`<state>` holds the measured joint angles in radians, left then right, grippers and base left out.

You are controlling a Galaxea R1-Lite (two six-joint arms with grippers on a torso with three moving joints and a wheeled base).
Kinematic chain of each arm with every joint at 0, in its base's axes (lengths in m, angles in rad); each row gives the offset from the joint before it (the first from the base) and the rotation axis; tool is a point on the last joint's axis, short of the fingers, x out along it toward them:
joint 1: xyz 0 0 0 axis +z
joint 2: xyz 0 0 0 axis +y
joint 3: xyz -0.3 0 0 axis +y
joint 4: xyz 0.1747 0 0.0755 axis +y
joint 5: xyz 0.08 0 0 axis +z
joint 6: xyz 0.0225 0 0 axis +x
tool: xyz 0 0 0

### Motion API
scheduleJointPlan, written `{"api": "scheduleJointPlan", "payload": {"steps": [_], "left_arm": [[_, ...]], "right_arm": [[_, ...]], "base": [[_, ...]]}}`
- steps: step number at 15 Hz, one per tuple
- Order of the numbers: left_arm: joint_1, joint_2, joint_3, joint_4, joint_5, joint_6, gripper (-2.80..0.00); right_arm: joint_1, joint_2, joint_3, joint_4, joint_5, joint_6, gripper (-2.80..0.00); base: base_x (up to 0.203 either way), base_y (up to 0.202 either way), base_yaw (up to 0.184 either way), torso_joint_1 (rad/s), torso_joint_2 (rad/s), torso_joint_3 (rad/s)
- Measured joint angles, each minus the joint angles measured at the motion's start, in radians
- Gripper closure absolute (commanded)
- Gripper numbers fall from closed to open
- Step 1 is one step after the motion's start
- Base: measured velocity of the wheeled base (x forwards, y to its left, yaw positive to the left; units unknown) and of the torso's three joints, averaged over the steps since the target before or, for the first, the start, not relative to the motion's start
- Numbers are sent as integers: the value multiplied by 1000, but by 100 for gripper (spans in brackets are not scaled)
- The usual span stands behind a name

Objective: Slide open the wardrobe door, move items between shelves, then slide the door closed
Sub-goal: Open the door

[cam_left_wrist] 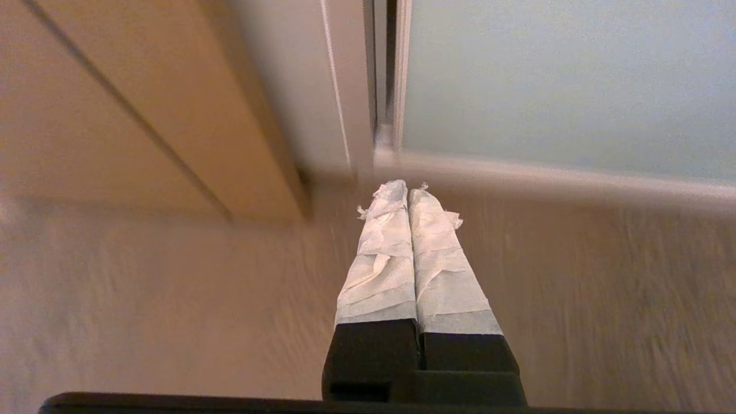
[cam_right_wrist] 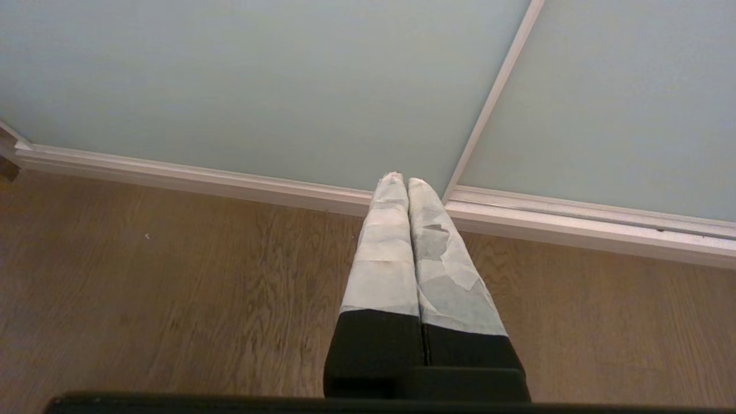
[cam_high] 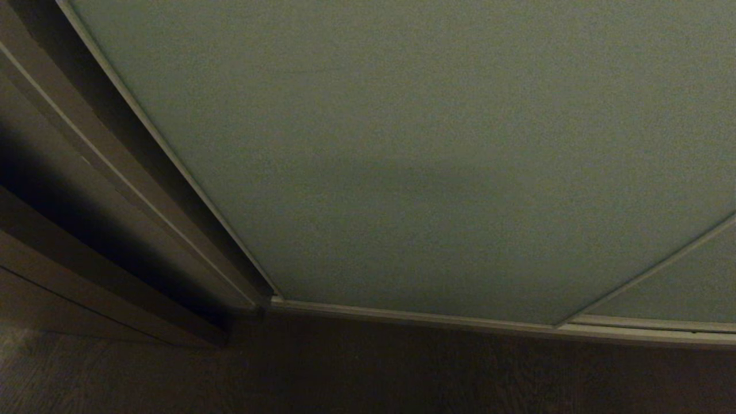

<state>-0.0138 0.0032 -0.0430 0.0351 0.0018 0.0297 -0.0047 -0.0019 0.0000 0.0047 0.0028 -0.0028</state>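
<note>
Door [cam_high: 414,149] is closed and fills most of the head view, pale grey-green with a thin metal frame; a second panel [cam_high: 684,282] shows at the lower right behind a frame strip. Brown wood panelling [cam_high: 86,190] stands to the door's left, wood floor [cam_high: 368,374] below. Neither arm shows in the head view. Left gripper [cam_left_wrist: 407,190] has its fingers pressed together, holding nothing, white-taped tips over the floor, pointing at the bottom corner where the door's edge meets the panelling; it is near the bottom rail [cam_left_wrist: 546,178] but whether it touches cannot be told. Right gripper [cam_right_wrist: 401,179] is likewise fully closed and empty, taped fingers [cam_right_wrist: 382,253] together, tips pointing at the rail right by the vertical strip [cam_right_wrist: 494,92] between the two panels, door ahead of it and floor under it. Toys and shelves are not visible in any view.
</note>
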Motion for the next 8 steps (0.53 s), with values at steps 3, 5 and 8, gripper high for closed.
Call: {"api": "scheduleJointPlan", "payload": {"steps": [3,5,8], "left_arm": [[0,5,-174,-3,4,40,0],[0,37,-339,-13,34,48,0],[0,187,-526,-137,117,38,0]], "right_arm": [[0,0,0,0,0,0,0],[0,0,0,0,0,0,0],[0,0,0,0,0,0,0]], "base": [[0,0,0,0,0,0],[0,0,0,0,0,0],[0,0,0,0,0,0]]}}
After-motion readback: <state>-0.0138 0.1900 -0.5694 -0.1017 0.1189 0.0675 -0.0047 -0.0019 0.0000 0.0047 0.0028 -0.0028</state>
